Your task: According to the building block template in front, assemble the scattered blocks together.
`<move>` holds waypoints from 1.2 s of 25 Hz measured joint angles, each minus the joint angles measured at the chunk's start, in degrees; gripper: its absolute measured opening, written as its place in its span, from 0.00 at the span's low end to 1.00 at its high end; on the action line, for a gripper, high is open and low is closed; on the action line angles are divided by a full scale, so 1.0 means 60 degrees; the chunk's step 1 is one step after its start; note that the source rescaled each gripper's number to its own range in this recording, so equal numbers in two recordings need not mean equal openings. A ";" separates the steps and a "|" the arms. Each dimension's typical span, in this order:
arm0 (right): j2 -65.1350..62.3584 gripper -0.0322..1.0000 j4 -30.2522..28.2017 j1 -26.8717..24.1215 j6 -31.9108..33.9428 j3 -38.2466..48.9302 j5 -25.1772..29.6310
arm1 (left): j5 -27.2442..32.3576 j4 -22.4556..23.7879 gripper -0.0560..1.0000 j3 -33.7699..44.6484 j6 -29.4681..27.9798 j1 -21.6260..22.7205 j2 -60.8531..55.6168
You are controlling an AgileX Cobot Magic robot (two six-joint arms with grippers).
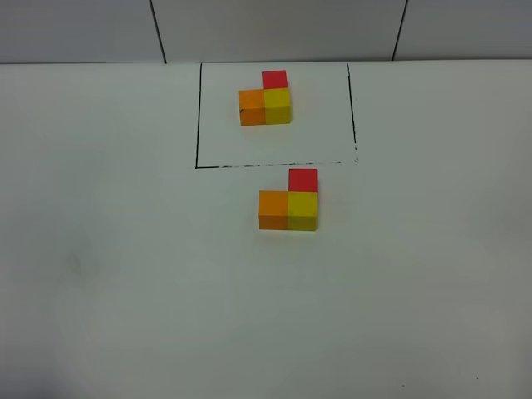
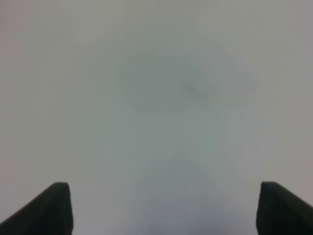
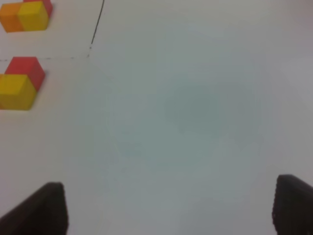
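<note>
**Loose cubes sit in L below frame, both tools empty**

Template: L-shaped trio of small matte cubes, red/orange/yellow, inside thin black rectangle outline at far side of white surface. Three unframed matte cubes, red/orange/yellow, touching in same L, just outside outline's near edge. Left tool: jaws wide, nothing betw. Right tool: jaws wide, empty, cubes off to one side.

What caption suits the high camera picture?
Loose blocks form the same L as the framed template behind them on the white table.
</note>
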 joint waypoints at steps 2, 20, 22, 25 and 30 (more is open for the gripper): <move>0.0000 0.72 0.0000 0.0000 0.0000 0.0000 0.0000 | -0.0021 0.0000 0.76 -0.0001 0.0000 0.0000 -0.0057; 0.0000 0.72 0.0000 0.0000 0.0000 0.0000 -0.0007 | -0.0039 0.0000 0.76 -0.0001 -0.0543 0.0000 -0.0242; 0.0000 0.72 0.0000 0.0000 0.0000 0.0000 -0.0007 | -0.0049 0.0000 0.76 -0.0001 -0.0608 -0.0015 -0.0450; 0.0000 0.72 0.0000 0.0000 0.0000 0.0000 -0.0007 | -0.0067 0.0019 0.75 -0.0001 -0.0684 -0.0286 -0.0801; 0.0000 0.72 0.0000 0.0000 0.0000 0.0000 -0.0007 | -0.0067 0.0019 0.75 -0.0001 -0.0701 -0.0474 -0.0880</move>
